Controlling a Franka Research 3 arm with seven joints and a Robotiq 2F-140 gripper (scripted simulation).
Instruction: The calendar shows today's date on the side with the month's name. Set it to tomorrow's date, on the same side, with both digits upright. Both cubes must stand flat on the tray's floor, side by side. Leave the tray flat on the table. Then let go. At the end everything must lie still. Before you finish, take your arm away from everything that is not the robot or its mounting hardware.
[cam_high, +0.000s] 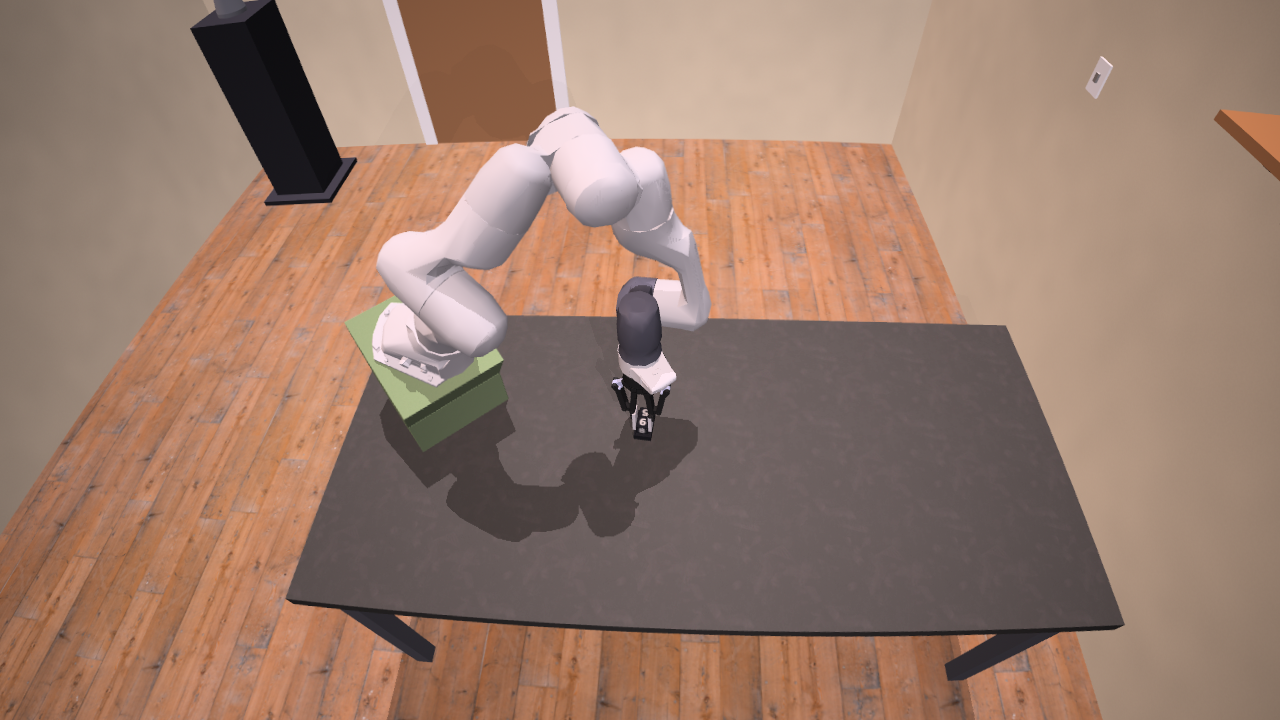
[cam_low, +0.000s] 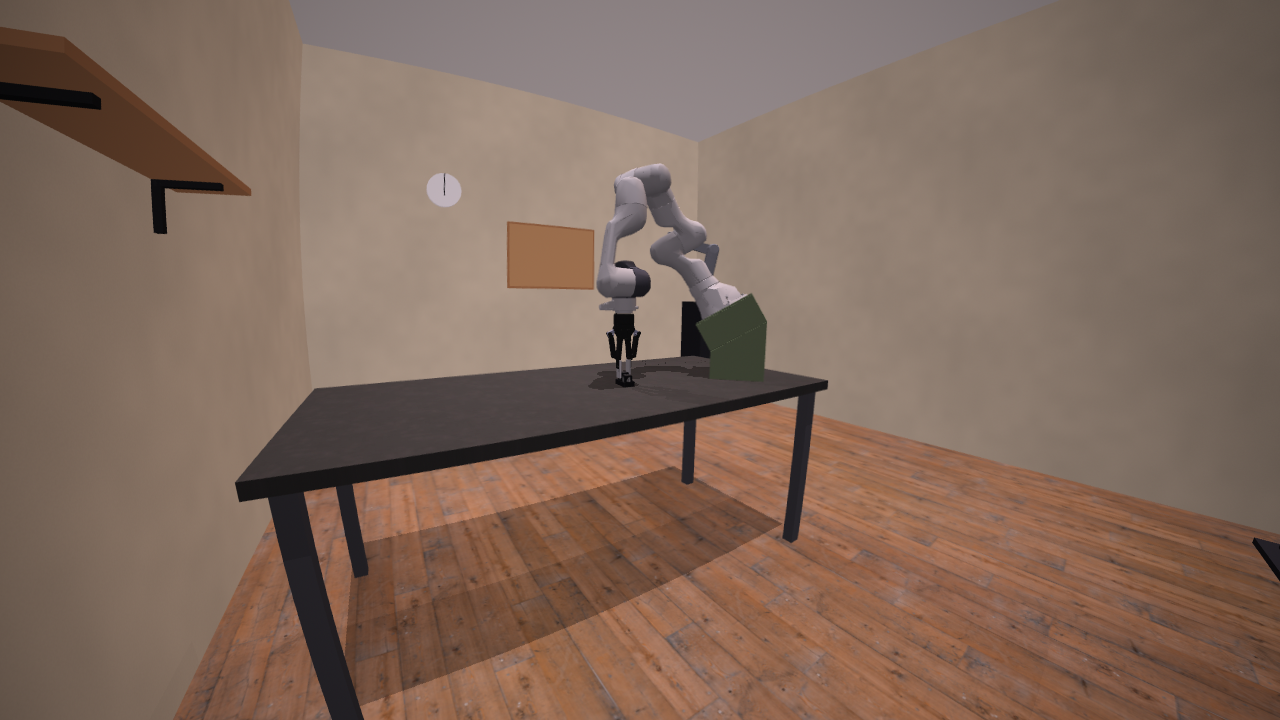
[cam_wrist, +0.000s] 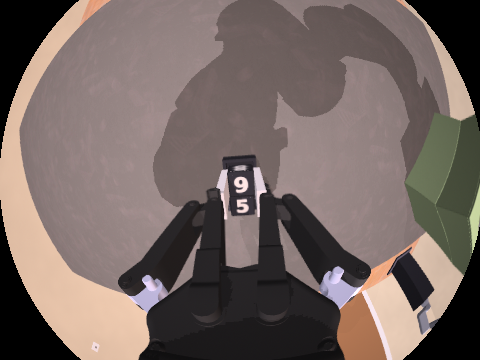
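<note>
The small black block calendar (cam_high: 641, 422) stands on the dark table in front of the arm's base, and also shows in the wrist view (cam_wrist: 240, 195) and in the exterior view (cam_low: 624, 377). Its two cubes show white digits on their top faces, 9 and 5 in the wrist view. My gripper (cam_wrist: 241, 179) points straight down over it. Its fingers press on the calendar's two long sides at the cube with the 9. I cannot tell whether they touch the tray wall or the cube. The side with the month's name is hidden. The calendar looks to rest on the table.
The green pedestal (cam_high: 438, 385) of the arm stands at the table's back left corner, close to the left of the calendar. The table's back edge (cam_high: 760, 322) runs a short way behind the gripper.
</note>
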